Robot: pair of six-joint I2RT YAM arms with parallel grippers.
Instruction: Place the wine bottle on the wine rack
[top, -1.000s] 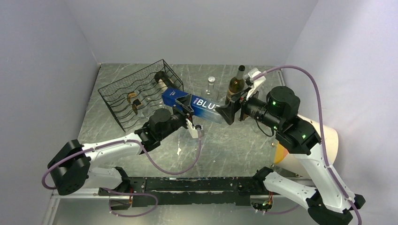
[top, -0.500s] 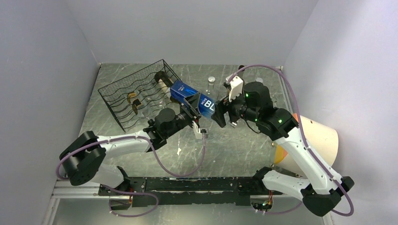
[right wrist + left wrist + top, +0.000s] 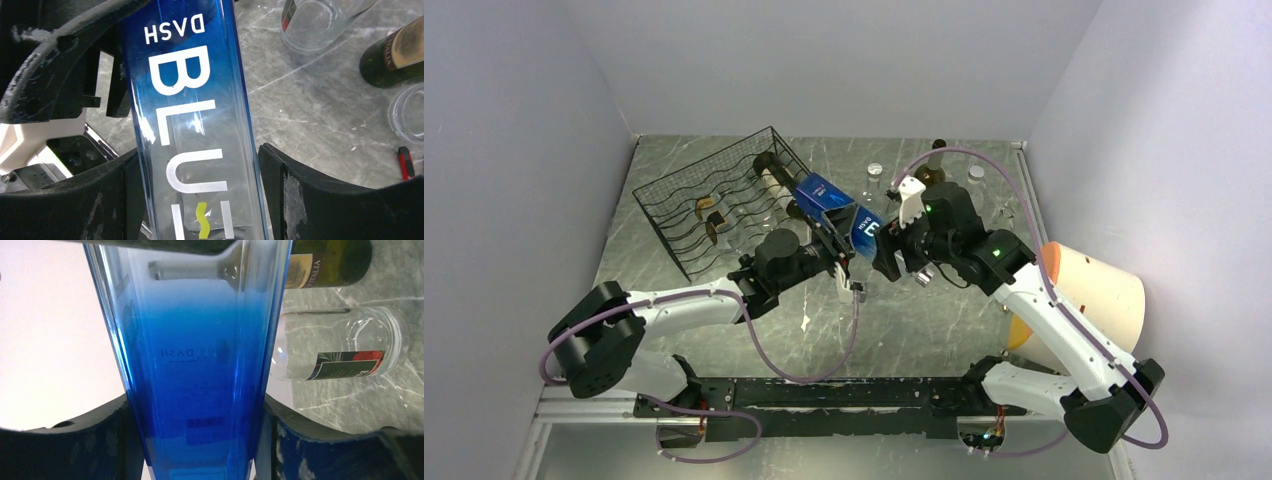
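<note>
Grey table (image 3: 924, 320) below; my left claw (image 3: 200, 435) and right claw (image 3: 197, 190) squeeze the blue glass bottle (image 3: 822, 192). Next: black wire rack (image 3: 704, 200), ten o'clock.

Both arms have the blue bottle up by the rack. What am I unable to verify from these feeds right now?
- Top view: where the blue bottle meets the wine rack. The wires and the small size make any contact unreadable.
- Left wrist: the rack is out of frame, because the camera points away from it.
- Right wrist: the bottle's lower end is cut off by the bottom edge, and the rack is absent.
- Top view: the dark bottle is mostly hidden behind the right arm.
</note>
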